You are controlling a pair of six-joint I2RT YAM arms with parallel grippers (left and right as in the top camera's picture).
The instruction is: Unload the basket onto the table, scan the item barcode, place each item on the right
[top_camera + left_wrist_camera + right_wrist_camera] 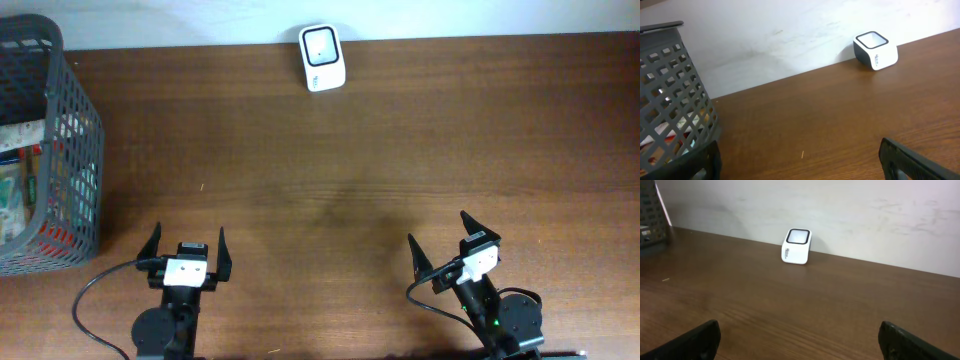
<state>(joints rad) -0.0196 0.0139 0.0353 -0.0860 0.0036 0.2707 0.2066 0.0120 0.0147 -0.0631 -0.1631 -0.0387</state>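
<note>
The white barcode scanner [322,58] stands at the table's far edge, near the middle, with its dark window facing up. It also shows in the left wrist view as the scanner [875,50] and in the right wrist view as the scanner [797,246]. Packaged items [15,190] lie inside the grey mesh basket [88,150] at the far left; which one is the task's item I cannot tell. My left gripper [188,235] and right gripper [437,230] sit near the front edge, both open and holding nothing. Bare wood shows between the left gripper's [800,160] fingers and between the right gripper's [800,340] fingers.
The basket wall [675,100] rises close to the left gripper's left side. A white wall runs behind the table's back edge. Black cables loop beside both arm bases at the front. A tiny pale speck [801,155] lies on the wood.
</note>
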